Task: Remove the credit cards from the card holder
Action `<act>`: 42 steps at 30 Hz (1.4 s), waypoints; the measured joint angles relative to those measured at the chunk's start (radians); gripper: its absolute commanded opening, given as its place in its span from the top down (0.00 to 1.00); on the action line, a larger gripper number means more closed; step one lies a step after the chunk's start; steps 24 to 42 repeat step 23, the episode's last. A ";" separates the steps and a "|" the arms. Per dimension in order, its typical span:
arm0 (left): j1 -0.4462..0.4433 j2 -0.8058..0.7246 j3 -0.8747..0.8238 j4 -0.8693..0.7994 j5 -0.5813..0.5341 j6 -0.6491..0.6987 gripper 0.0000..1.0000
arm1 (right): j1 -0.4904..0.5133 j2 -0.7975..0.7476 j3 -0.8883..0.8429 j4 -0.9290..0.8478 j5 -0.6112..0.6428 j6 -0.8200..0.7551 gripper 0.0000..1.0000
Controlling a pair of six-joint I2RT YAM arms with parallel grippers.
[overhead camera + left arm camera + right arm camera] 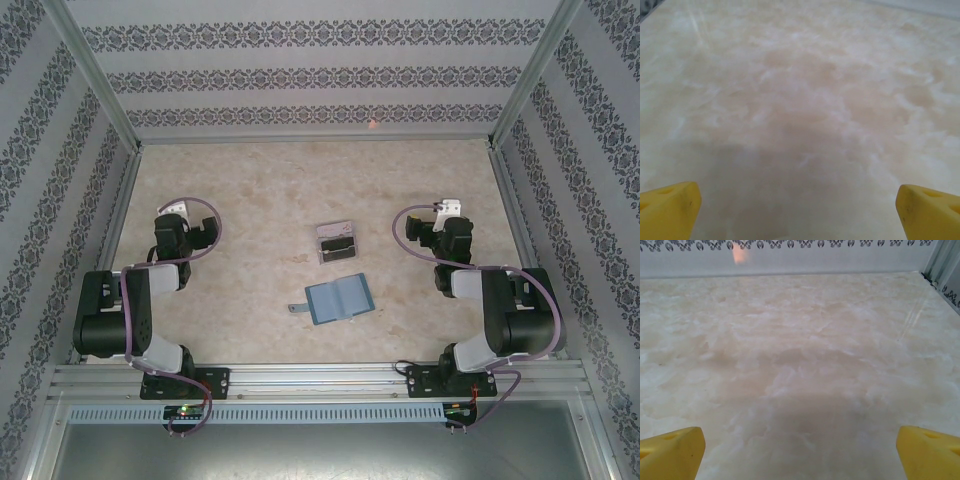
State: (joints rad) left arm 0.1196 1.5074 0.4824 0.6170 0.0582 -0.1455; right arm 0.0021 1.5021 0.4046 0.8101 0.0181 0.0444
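Observation:
The card holder [339, 298], a teal-blue wallet, lies open and flat on the table's middle, its small grey tab [296, 308] sticking out to the left. Just behind it sits a clear plastic tray [335, 242] with dark flat credit cards [336, 244] inside. My left gripper [174, 209] hovers over the left part of the table, well away from the wallet. In the left wrist view the left gripper [796, 200] is open over bare tabletop, its yellow fingers [670, 210] wide apart. My right gripper [452, 209] is at the right, and in its wrist view the right gripper [800, 440] is likewise open and holds nothing.
The marble-patterned table [250, 200] is walled on three sides by patterned panels [300, 70] with metal posts. An aluminium rail [320, 378] runs along the near edge where both arm bases are bolted.

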 measured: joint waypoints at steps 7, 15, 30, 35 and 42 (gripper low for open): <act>-0.064 0.024 -0.073 0.153 -0.011 0.057 0.00 | 0.000 0.000 0.000 0.010 0.000 0.000 0.02; -0.107 0.072 -0.110 0.265 -0.116 0.088 0.00 | 0.000 0.000 0.000 0.011 0.000 0.000 0.02; -0.108 0.072 -0.113 0.308 -0.149 0.091 0.00 | 0.002 0.000 0.000 0.013 -0.010 -0.015 0.02; -0.108 0.072 -0.113 0.308 -0.149 0.091 0.00 | 0.002 0.000 0.000 0.013 -0.010 -0.015 0.02; -0.108 0.072 -0.113 0.308 -0.149 0.091 0.00 | 0.002 0.000 0.000 0.013 -0.010 -0.015 0.02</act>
